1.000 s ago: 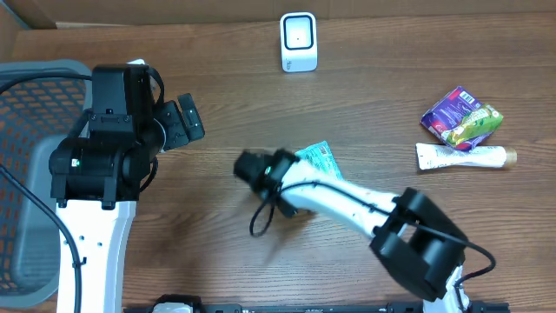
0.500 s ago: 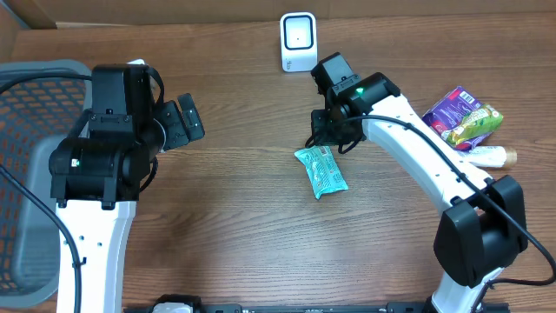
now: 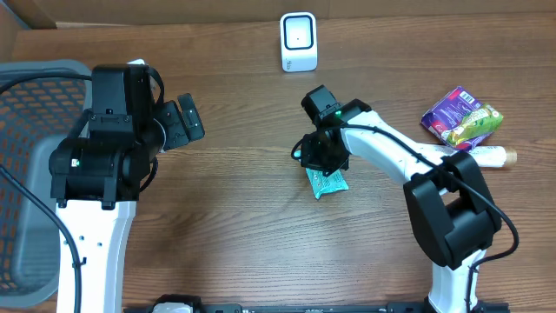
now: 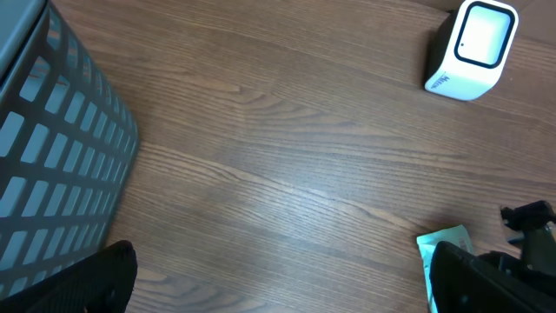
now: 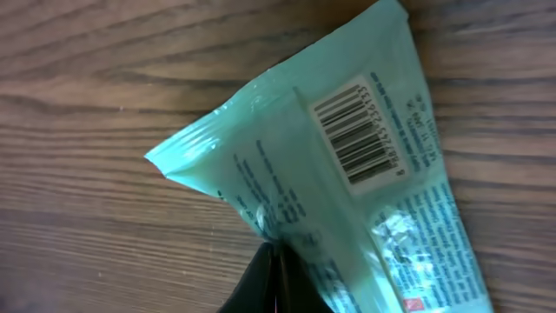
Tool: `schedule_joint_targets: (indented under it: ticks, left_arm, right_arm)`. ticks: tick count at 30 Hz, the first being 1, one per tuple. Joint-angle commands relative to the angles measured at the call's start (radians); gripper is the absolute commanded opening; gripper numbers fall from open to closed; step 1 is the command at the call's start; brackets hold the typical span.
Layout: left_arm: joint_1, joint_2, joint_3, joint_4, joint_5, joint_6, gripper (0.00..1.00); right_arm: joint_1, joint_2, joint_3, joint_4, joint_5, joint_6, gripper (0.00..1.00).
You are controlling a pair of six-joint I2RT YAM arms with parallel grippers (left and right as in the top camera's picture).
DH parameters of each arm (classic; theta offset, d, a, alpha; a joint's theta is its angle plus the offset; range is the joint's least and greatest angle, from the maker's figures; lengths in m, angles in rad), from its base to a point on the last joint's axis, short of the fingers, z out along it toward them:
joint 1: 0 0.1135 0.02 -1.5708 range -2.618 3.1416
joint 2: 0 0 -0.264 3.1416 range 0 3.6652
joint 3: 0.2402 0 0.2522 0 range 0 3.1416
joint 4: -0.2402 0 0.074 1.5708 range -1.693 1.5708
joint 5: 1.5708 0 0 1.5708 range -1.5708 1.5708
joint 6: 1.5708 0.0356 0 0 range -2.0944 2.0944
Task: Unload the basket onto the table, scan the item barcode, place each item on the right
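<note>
The item is a teal packet (image 3: pixel 330 183) lying on the wooden table near the centre. My right gripper (image 3: pixel 320 161) sits over its upper end. In the right wrist view the gripper (image 5: pixel 276 271) is shut, pinching the packet (image 5: pixel 347 200) at its crinkled edge. A black barcode (image 5: pixel 360 135) on a white patch faces up. The white scanner (image 3: pixel 298 41) stands at the back of the table, apart from the packet. My left gripper (image 3: pixel 182 122) hangs open over bare wood at the left, and its wrist view shows the scanner (image 4: pixel 473 48) and a corner of the packet (image 4: pixel 441 248).
A grey mesh basket (image 3: pixel 30 174) stands at the left edge, close to the left arm. At the right lie a purple and green snack bag (image 3: pixel 460 117) and a white tube (image 3: pixel 460 156).
The right arm swung from in front of the scanner down onto the packet's upper end and its jaws closed on it. The packet stayed in place. The left arm has not moved.
</note>
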Motion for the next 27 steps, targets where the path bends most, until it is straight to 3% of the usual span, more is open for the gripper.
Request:
schedule_joint_targets:
  ticks: [1, 9, 14, 19, 22, 27]
  left_arm:
    - [0.002, 0.003, 0.008, 0.0, -0.012, -0.01, 1.0]
    - [0.002, 0.003, 0.008, 0.0, -0.012, -0.01, 1.0]
    - [0.002, 0.003, 0.008, 0.001, -0.012, -0.01, 1.0]
    - [0.002, 0.003, 0.008, 0.0, -0.012, -0.01, 1.0]
    - [0.002, 0.003, 0.008, 0.001, -0.012, -0.01, 0.99]
    - [0.002, 0.003, 0.008, 0.0, -0.012, -0.01, 1.0]
  right_arm:
    - [-0.006, 0.024, -0.012, 0.032, -0.002, 0.023, 0.04]
    - [0.008, 0.021, 0.009, 0.013, -0.242, -0.268, 0.04]
    - [-0.028, -0.067, 0.019, -0.009, -0.254, -0.146, 0.05]
    - [-0.055, -0.219, 0.017, -0.026, -0.089, -0.006, 0.22]
    - [-0.055, -0.264, 0.015, -0.091, -0.007, 0.083, 0.53]
    - [-0.052, -0.266, -0.063, -0.133, 0.007, 0.316, 0.64]
